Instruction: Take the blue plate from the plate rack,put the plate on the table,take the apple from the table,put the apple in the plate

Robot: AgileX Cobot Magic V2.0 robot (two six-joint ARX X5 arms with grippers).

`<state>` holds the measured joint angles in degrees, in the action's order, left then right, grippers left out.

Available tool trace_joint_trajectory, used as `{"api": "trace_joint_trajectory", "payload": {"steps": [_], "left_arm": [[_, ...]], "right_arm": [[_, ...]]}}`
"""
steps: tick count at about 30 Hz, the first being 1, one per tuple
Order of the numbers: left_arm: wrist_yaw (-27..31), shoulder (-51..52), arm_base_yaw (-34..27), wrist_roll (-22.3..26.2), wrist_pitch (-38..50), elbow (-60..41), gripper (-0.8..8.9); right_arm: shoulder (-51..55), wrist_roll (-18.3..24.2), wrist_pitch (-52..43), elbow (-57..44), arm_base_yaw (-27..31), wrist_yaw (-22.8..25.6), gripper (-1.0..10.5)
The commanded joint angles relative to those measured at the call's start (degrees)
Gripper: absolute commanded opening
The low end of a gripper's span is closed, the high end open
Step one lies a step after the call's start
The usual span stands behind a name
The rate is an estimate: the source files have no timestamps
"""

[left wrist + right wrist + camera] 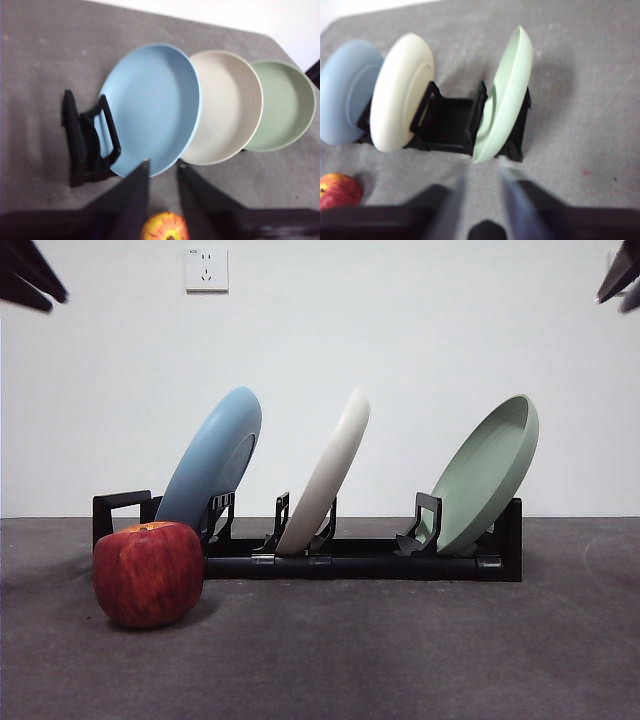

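Three plates are leaning in the plate rack (360,565), and we are looking first at the blue plate (213,462), which is sitting in the holder at the rack's end nearest the apple (149,574). It is tilting the same way as its neighbours, with its lower edge caught in the black slot. Next along we are seeing the cream-white plate (328,478) in the middle holder, and the sage-green plate (489,475) at the far end, each apart from the next.

We are finding the apple resting on the table (400,660), just in front of the rack's blocky end and below the blue plate; whether it is touching the rack we cannot tell.

We are watching the left gripper (162,172) hanging above the table over the blue plate's lower rim, its two jaws standing apart with nothing between them, and the apple's orange-yellow top showing between their bases. The right gripper (482,167) is hovering over the table near the sage-green plate, blurred, its jaws likewise parted and holding nothing. In the front view we are seeing both arms only as dark tips at the top corners. A white wall socket (206,269) is showing on the wall behind.
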<state>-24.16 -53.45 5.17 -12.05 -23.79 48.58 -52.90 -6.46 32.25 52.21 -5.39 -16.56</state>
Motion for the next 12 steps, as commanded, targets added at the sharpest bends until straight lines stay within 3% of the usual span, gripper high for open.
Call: {"api": "trace_joint_trajectory", "payload": {"steps": [1,4,9,12], "left_arm": [[-0.31,-2.93,2.14,-0.33,2.99,0.31,3.77],[-0.13,-7.78,5.2,-0.39,3.93,3.06,3.77],[0.52,-21.18,9.33,2.97,-1.6,17.35,3.77],[5.2,-29.4,11.65,4.76,-4.63,25.86,3.76]], "right_arm": [[-0.85,0.57,-0.04,0.42,0.0,-0.2,2.9],[-0.98,0.57,-0.5,0.46,0.0,-0.07,2.9],[-0.98,0.57,-0.76,0.48,0.0,-0.07,2.8],[-0.98,0.57,-0.76,0.48,0.0,-0.07,2.8]]}}
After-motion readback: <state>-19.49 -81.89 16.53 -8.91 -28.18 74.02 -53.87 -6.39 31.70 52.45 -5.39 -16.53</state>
